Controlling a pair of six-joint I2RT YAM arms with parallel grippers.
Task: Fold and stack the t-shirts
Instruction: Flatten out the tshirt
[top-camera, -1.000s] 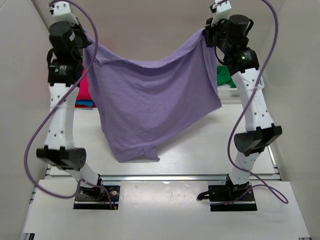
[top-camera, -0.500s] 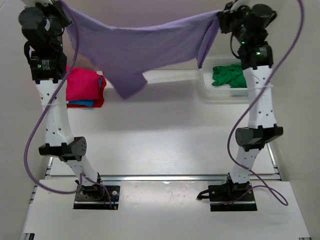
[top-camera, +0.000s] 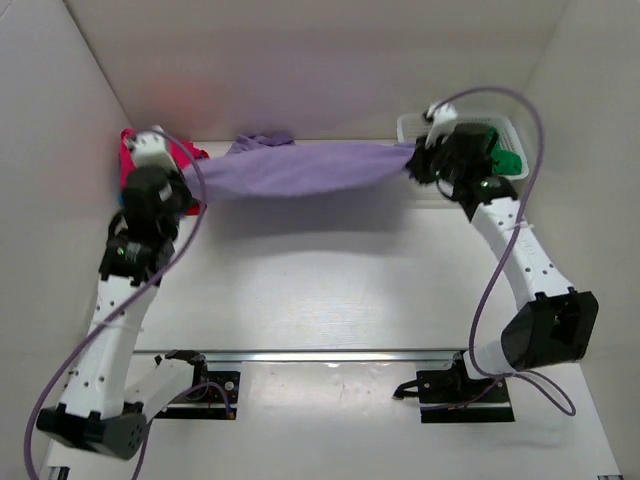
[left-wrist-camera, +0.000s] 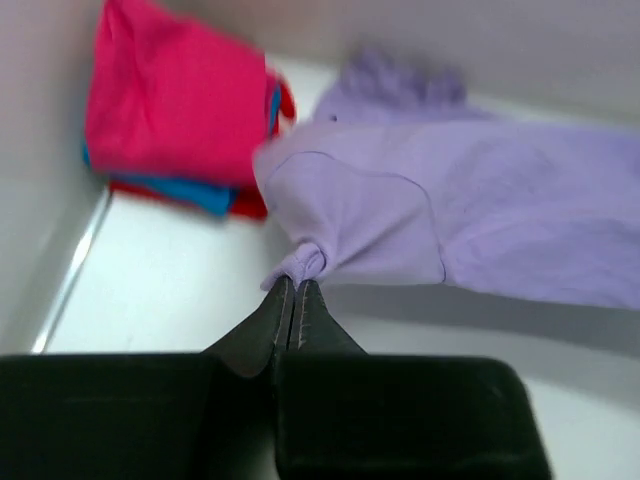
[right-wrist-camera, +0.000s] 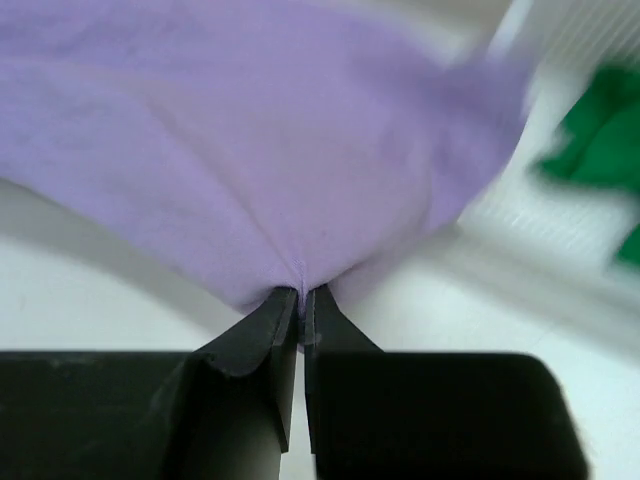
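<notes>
Jaws pinched tight, the left gripper (left-wrist-camera: 292, 287) and right gripper (right-wrist-camera: 300, 293) each hold a corner of the lilac t-shirt (top-camera: 300, 170), stretched between them well above the far table (top-camera: 330, 290); best to lower both ends level and taut, clear of the folded stack (left-wrist-camera: 170, 110).

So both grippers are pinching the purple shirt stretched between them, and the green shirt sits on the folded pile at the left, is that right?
Not quite. The left gripper and right gripper pinch the purple shirt, but the green shirt lies in the white basket at the right, as the top view shows.
</notes>
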